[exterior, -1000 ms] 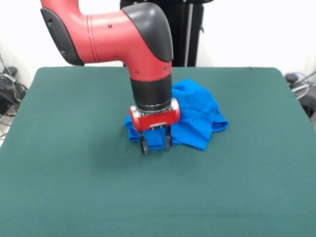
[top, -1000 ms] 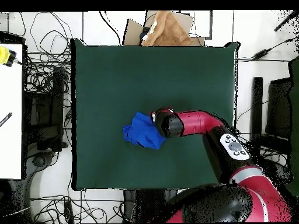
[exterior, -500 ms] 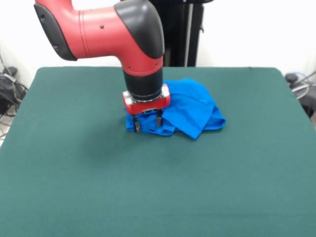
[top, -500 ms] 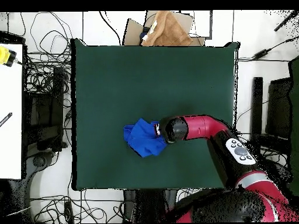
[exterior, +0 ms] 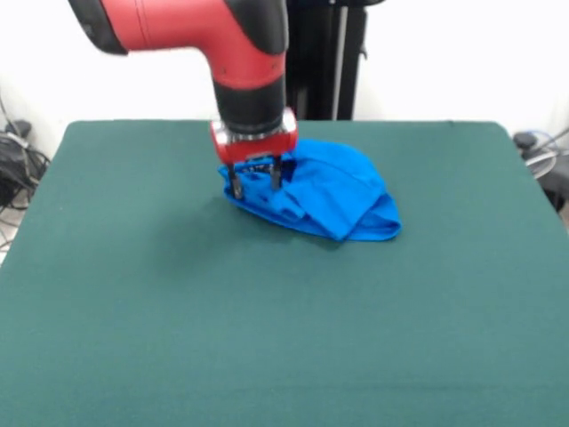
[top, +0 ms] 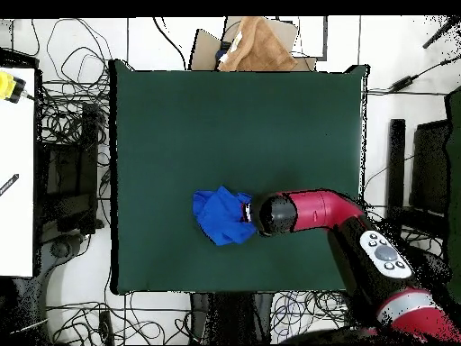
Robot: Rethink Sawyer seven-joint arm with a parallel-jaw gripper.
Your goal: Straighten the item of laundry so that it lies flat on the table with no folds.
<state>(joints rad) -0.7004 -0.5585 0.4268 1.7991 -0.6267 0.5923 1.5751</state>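
The item of laundry (exterior: pixel 329 196), a bright blue T-shirt, lies bunched and folded over itself on the far half of the green table (exterior: pixel 178 311). In the overhead view the item of laundry (top: pixel 219 216) is a small heap on the table (top: pixel 180 117), left of the arm's end. My gripper (exterior: pixel 255 185) points straight down at the shirt's left edge. Blue cloth sits between its two fingers and rises slightly to them. In the overhead view the gripper (top: pixel 247 213) is mostly hidden under the wrist. A black-and-white print shows on the shirt, by the fingers.
A brown cloth on a cardboard box (top: pixel 257 47) lies beyond the table's top edge in the overhead view. A white bench (top: pixel 16 162) with a yellow object (top: pixel 8 86) stands at the left, with tangled cables (top: pixel 72 171) around the table.
The gripper has moved toward the table's far side and risen a little, dragging the shirt's left edge with it. The heap has shifted back and grown more compact.
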